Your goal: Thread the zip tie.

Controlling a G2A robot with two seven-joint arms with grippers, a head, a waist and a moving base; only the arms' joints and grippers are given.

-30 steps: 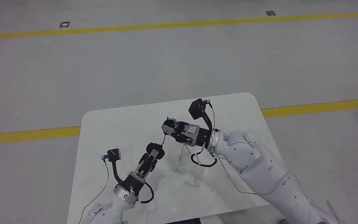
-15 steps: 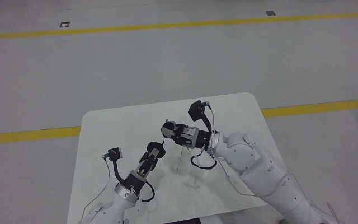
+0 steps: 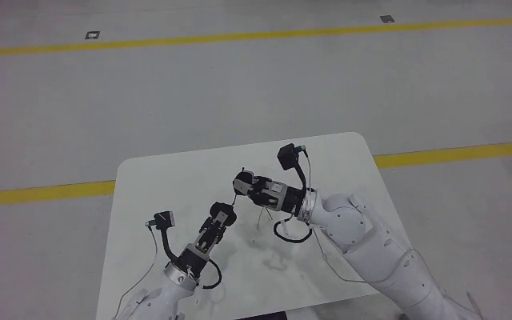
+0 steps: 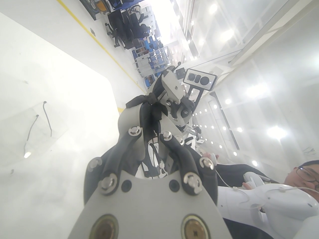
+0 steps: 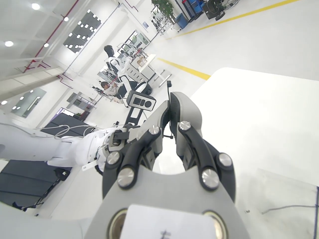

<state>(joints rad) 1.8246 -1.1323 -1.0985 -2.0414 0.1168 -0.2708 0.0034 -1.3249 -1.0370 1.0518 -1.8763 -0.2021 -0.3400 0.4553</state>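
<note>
Right hand: the right hand (image 5: 170, 104) is clamped tight on the zip tie (image 5: 169, 83), its two black pads pressed flat against the strap.
Left hand: the left hand (image 4: 149, 104) has its fingers pressed together at the tips. Its dark pads hide whether anything sits between them.
Zip tie, look: a thin black strap with a small square head. The head stands out just past the right hand's fingertips, and the strap runs back between the pads into the gap behind them.
Zip tie, place: held up off the worktop (image 3: 160, 184), between the two hands. From above, a fine dark line runs from the right hand down to the tips of the left hand.
Hands to each other: the right hand sits just beyond the left hand's tips, near but with a small gap.
Change: the right arm's wrist has shifted slightly over the last second, and its hand has stayed closed on the tie. The left hand has kept its place.
Around: loose ties (image 4: 47, 118), thin and dark, lie on a clear sheet (image 4: 17, 123) on the worktop, below and to the side of the hands and well apart from them.
</note>
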